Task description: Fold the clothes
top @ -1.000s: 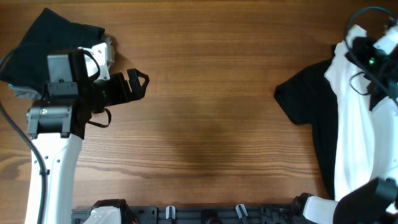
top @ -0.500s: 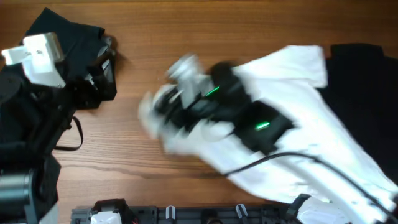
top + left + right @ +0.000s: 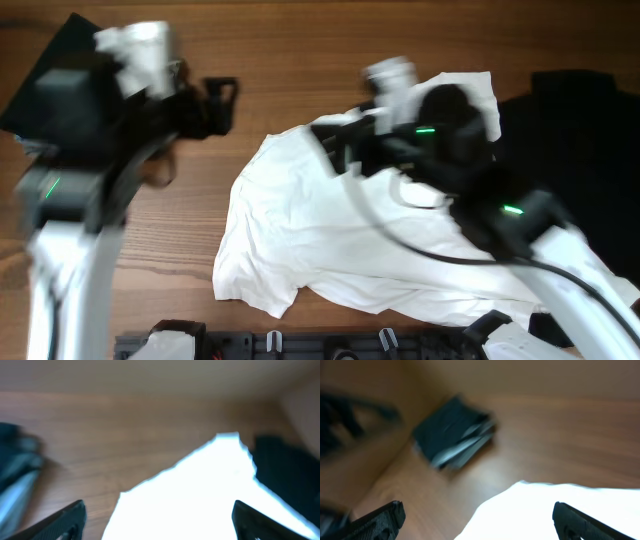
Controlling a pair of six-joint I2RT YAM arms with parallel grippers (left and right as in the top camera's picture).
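You're seeing the white T-shirt [image 3: 300,240] lying crumpled on the table [image 3: 330,40] | your right arm [image 3: 520,215] is stretching across it, right gripper [image 3: 338,148] gaping wide, empty | your left gripper [image 3: 218,100] is hanging spread, empty, near the folded dark garment [image 3: 55,60] | black garment [image 3: 580,130] is lying far right

White arms [image 3: 60,270], black joints, green lights [image 3: 425,130] (blurred). A black cable [image 3: 400,237] runs along the right one; the left tool [image 3: 228,104] is black.
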